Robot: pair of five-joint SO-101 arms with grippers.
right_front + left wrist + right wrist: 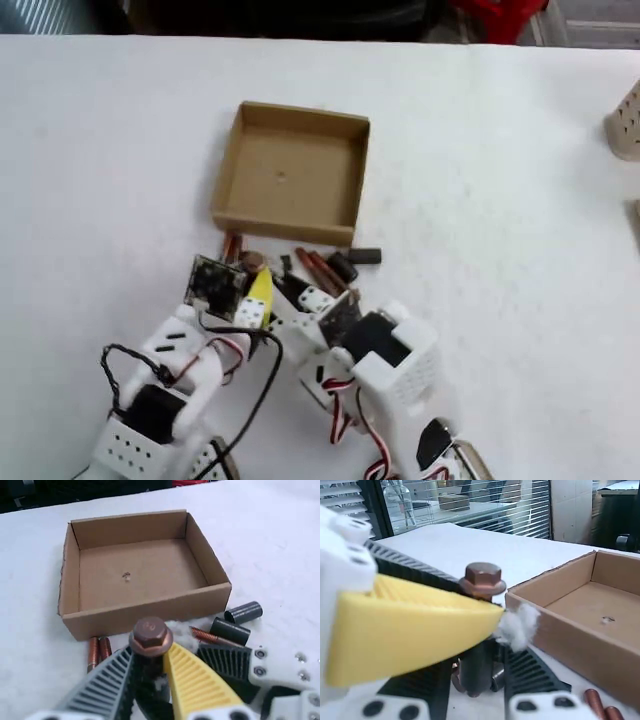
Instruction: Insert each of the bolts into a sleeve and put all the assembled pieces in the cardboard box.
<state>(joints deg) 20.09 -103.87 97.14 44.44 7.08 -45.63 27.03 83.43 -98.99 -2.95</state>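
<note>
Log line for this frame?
left gripper: shut on bolt, upright | right gripper: at sleeve under bolt | cardboard box: no pieces inside | loose bolts, loose sleeves: beside box

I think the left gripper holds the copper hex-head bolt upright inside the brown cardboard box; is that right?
Not inside: the left gripper holds the copper hex-head bolt upright outside the brown cardboard box, as the left wrist view shows.

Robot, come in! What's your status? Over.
Left gripper shut on bolt, right gripper shut on sleeve. Cardboard box: no assemblies yet. Loose bolts, spare sleeves beside it.
</note>
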